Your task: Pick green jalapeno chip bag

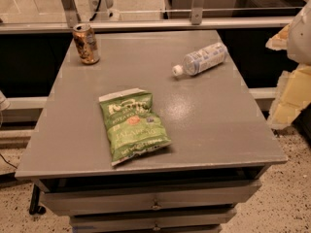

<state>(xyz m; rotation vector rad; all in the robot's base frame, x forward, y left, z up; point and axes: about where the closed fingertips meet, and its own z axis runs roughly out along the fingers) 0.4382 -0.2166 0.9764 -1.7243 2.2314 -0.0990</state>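
Note:
The green jalapeno chip bag (133,125) lies flat on the grey table top (209,125), front left of centre, with white lettering, white sealed ends and a small orange-red mark. My gripper (273,84) is at the right edge of the camera view, off the table's right side and well apart from the bag. Its two yellowish fingers (291,101) stand apart, so it is open and holds nothing.
A brown and gold drink can (86,43) stands upright at the table's back left corner. A clear plastic water bottle (200,58) lies on its side at the back right. Drawers (155,203) sit under the table top. A rail (146,24) runs behind the table.

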